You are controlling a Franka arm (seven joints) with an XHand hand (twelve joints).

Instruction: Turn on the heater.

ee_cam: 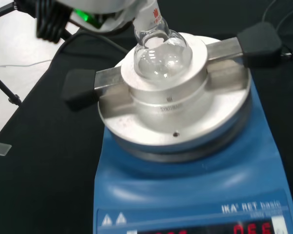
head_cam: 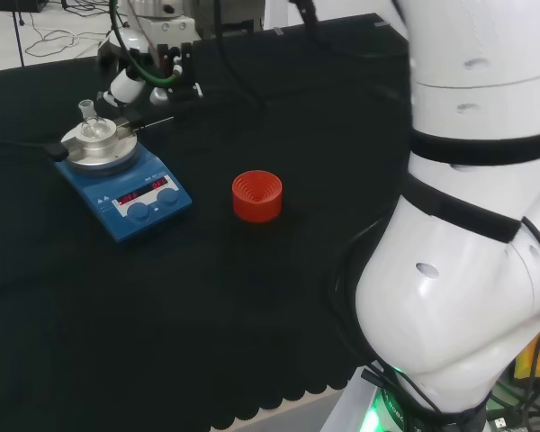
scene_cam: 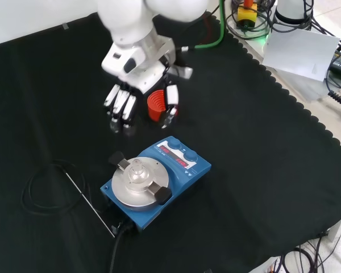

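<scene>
Above the heater (scene_cam: 159, 181), the robot hand (scene_cam: 125, 102) hangs with fingers straight, holding nothing.

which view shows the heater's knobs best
The front view: both blue knobs sit unobstructed on the heater front panel, facing the hand. The head view shows them about as large. The wrist view stops at the lit display.

A matt black cloth (head_cam: 279, 297) is seen covering the bench. The blue heater casing (ee_cam: 185, 190) looks like smooth, slightly glossy painted metal or plastic, topped by a brushed, silvery metal plate (ee_cam: 136, 136). The round clear flask (ee_cam: 162, 53) is glossy glass. The ribbed red ring (head_cam: 256, 195) appears to be matt plastic.
</scene>
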